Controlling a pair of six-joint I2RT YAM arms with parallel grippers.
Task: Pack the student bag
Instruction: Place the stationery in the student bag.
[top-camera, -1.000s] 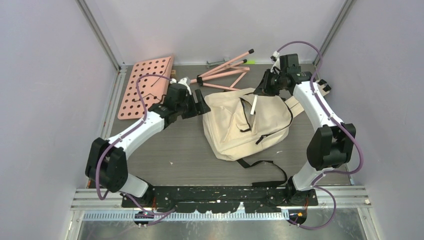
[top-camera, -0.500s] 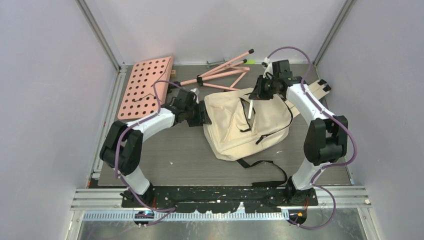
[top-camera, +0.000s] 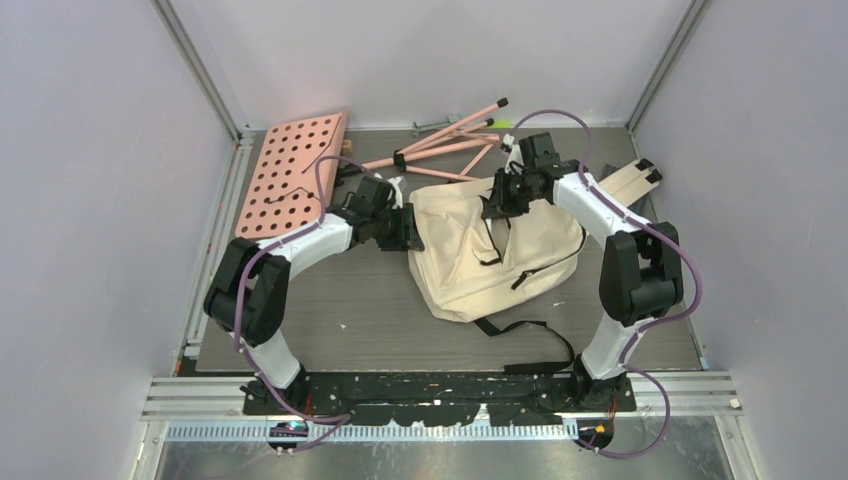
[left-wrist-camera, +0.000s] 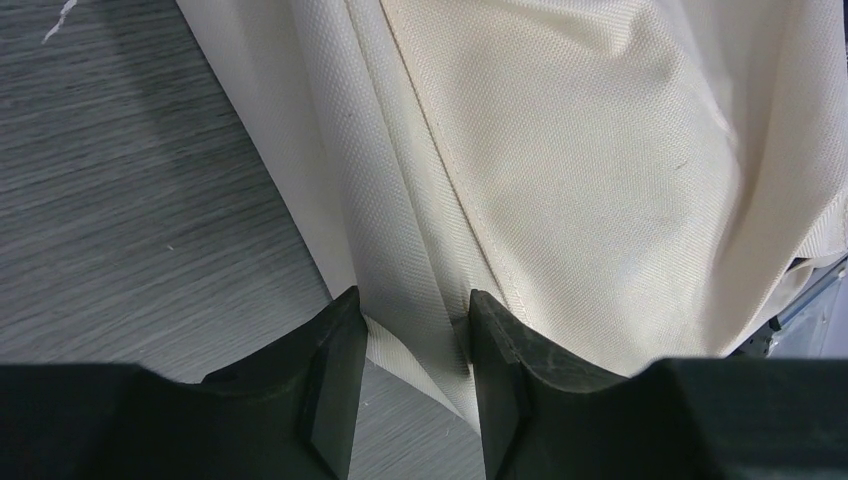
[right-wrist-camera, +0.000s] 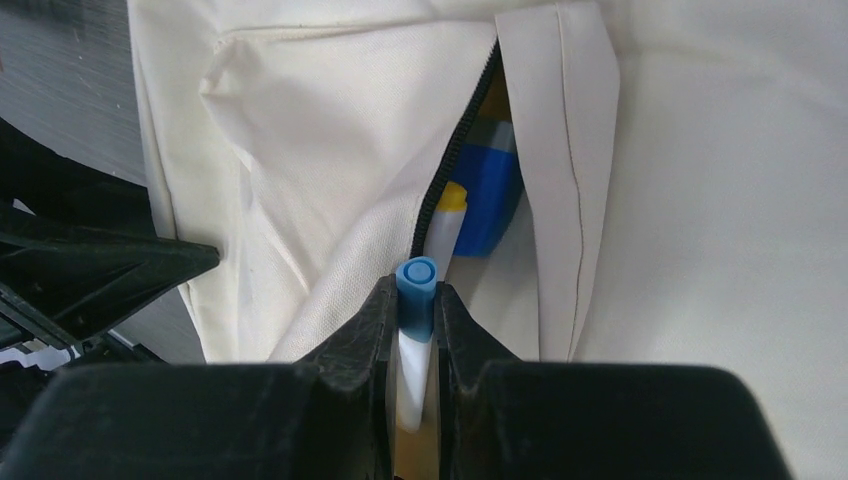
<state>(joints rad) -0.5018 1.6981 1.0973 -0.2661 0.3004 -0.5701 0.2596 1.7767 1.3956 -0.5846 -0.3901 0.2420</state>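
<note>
The cream student bag (top-camera: 470, 255) lies mid-table, its black zipper (right-wrist-camera: 452, 150) open. Inside the opening I see a blue item (right-wrist-camera: 487, 195) and a yellow-capped marker (right-wrist-camera: 447, 215). My right gripper (top-camera: 497, 198) hovers over that opening, shut on a white marker with a blue cap (right-wrist-camera: 417, 275); in its wrist view the gripper (right-wrist-camera: 414, 303) points the white end at the slit. My left gripper (top-camera: 408, 228) is at the bag's left edge, its jaws closed on a fold of cream cloth (left-wrist-camera: 410, 300). The left gripper (left-wrist-camera: 410, 310) rests just above the table.
A pink pegboard (top-camera: 290, 170) lies at the back left and a folded pink stand (top-camera: 445, 140) at the back. The bag's black strap (top-camera: 530, 350) trails toward the near edge, and beige straps (top-camera: 630, 180) lie at the right. Grey walls enclose the table.
My right gripper has carried the marker left and down toward the bag's open zipper. The left arm folded in and brought its gripper onto the bag's left edge, then closed its jaws on the cloth.
</note>
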